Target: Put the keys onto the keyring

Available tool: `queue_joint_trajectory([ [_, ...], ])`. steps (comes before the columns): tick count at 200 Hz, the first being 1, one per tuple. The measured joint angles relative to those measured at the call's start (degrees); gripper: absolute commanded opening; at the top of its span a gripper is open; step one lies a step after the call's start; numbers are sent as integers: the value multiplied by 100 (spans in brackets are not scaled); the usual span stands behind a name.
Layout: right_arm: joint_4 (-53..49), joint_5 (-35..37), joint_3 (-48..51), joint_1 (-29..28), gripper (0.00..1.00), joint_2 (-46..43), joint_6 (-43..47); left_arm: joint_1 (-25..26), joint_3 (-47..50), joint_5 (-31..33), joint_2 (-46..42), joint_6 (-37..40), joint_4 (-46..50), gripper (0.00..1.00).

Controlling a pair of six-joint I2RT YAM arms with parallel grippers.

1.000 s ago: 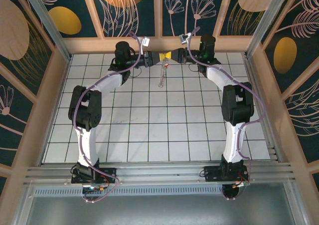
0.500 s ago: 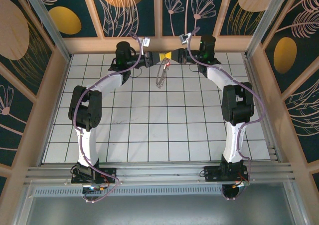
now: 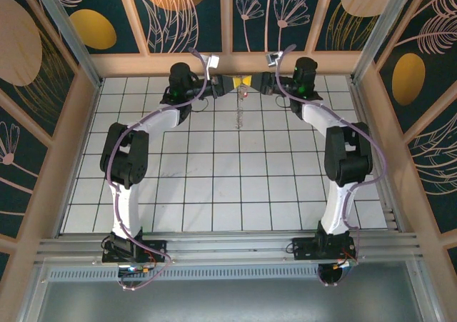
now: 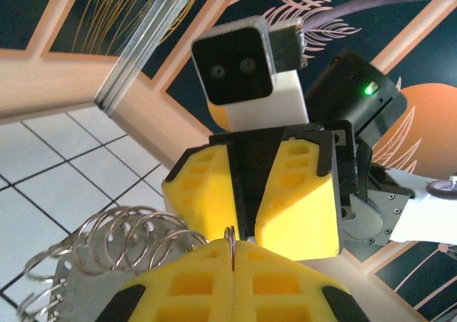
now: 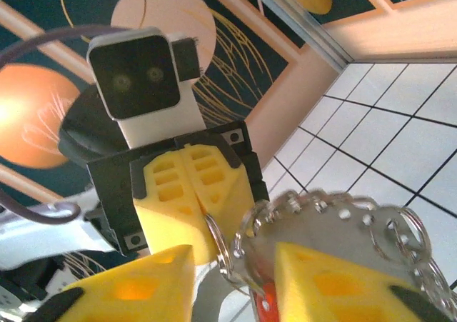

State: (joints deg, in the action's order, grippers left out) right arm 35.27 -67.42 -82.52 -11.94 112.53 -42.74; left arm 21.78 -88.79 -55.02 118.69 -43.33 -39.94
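The silvery keyring [image 3: 240,113] hangs above the tiled floor near the back wall, between the two grippers. My left gripper [image 3: 230,85] is shut on a thin ring [image 4: 230,238] at the keyring's top, and the frilly coils [image 4: 107,240] trail to its left. In the right wrist view my right gripper [image 5: 232,265] stands open, its yellow fingers [image 5: 136,286] apart around the ring [image 5: 216,236] and the red head of the key [image 5: 268,309]. The key [image 3: 243,92] hangs with the keyring [image 5: 343,222]. The two grippers face each other tip to tip.
The wooden back wall [image 3: 228,63] runs right behind both grippers. White tiled floor [image 3: 235,186] spreads toward the arm bases. Wooden side walls [image 3: 68,143] close in the left and right.
My right gripper has opened from shut. The left gripper has closed fully on the ring. Both grippers and the hanging keyring have shifted a little to the right.
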Motion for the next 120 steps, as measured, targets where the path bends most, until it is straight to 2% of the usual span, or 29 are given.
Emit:
queue_joint_trajectory([
  [46, 1163, 487, 1040, 380, 45, -452, -566, -2, 13, -4, 9, -160, -457, 0],
  [70, 1506, 846, 1663, 498, 46, -752, -560, -2, 173, -4, 9, -271, -752, 0],
  [120, 1458, 1497, 2341, 101, 50, -1119, 450, 0, 820, -2, -46, -662, -1294, 0],
])
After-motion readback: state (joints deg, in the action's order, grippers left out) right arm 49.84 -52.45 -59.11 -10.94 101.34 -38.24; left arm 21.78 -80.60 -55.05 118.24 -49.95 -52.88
